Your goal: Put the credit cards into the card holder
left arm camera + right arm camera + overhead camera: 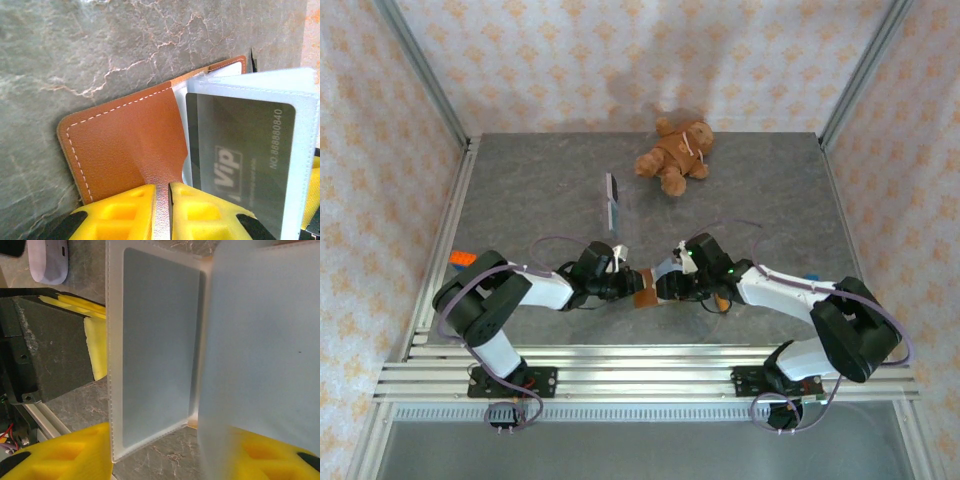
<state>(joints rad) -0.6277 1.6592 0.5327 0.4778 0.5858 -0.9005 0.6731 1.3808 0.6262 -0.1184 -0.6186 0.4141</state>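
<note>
Brown leather folding card holder at lower centre of frame: left gripper clamps its cover edge. Right gripper fingers apart, pale sleeves between them.

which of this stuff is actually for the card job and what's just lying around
For the job:
- card holder
- card already in it
- loose cards

Lying about:
- teddy bear
- small orange thing at far left
</note>
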